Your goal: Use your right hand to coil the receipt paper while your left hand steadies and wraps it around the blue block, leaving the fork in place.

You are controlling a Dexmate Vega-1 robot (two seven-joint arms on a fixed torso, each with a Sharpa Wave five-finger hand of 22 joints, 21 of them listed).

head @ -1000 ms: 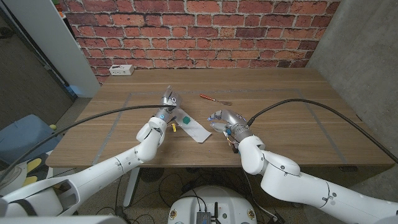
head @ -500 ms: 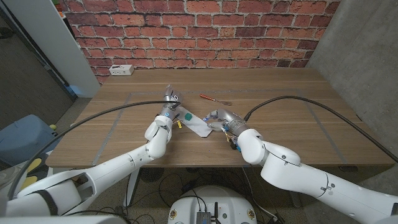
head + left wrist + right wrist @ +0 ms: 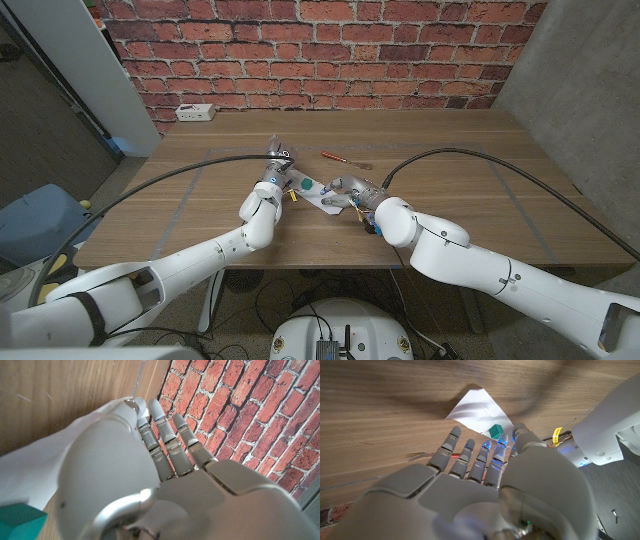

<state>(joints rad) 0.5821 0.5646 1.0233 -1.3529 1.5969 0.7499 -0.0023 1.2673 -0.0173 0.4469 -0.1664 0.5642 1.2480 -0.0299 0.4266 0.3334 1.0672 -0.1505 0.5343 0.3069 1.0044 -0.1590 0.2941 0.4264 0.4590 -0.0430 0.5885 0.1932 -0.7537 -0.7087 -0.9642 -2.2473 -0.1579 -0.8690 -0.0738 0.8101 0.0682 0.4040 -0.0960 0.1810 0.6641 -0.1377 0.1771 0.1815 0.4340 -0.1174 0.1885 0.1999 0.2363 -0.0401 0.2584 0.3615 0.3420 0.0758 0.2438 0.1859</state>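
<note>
Both hands crowd the paper, mid-surface.
Left robot hand [image 3: 277,160] and right robot hand [image 3: 343,189], grips unclear, flank receipt paper [image 3: 322,200] and blue block [image 3: 303,186]; fork [image 3: 337,157] at 12 o'clock, white box [image 3: 193,112] at 10.

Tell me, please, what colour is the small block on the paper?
Teal-green block, clearest in the right wrist view.
</note>
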